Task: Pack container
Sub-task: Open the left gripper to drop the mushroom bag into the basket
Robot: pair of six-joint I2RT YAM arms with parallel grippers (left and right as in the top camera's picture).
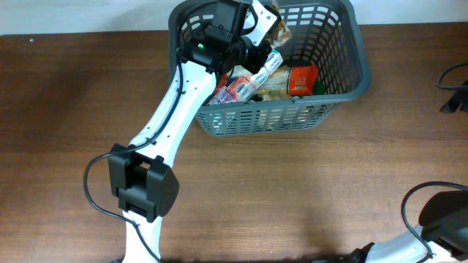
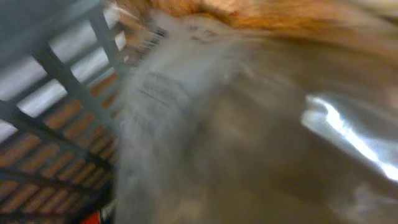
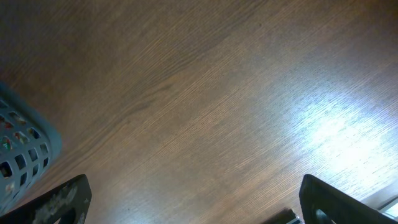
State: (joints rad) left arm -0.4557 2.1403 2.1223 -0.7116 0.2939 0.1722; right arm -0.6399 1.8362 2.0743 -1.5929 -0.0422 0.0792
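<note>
The container is a dark grey slotted basket at the back centre of the wooden table. My left arm reaches into it from the front left. My left gripper sits high over the basket's back left part, shut on a brown-and-white snack packet. That packet fills the blurred left wrist view and hides the fingers, with the basket lattice beside it. My right gripper is open and empty, high over bare table, far from the basket, whose corner shows at the left.
Inside the basket lie a red packet, a white-and-red packet and other wrapped goods. A black cable lies at the table's right edge. My right arm's base is at the bottom right.
</note>
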